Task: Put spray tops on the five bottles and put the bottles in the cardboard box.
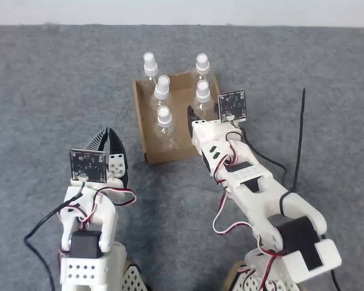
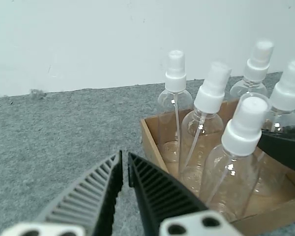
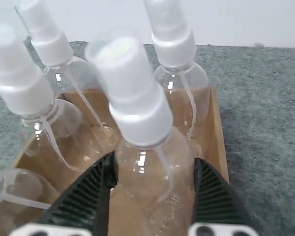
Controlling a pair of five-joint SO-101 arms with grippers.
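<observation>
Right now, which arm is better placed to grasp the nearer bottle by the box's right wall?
Right. The right gripper is open at that bottle inside the box; the left gripper is shut, outside the box.

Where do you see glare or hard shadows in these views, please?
Right wrist view: small white glints on the middle bottle. Left wrist view: similar glints on the nearest bottle. High view: soft, even light, no hard shadows on the grey mat.

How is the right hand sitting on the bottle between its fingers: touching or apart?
Apart. Right wrist view: both fingers of the right hand are open on either side of the bottle, not gripping it.
</observation>
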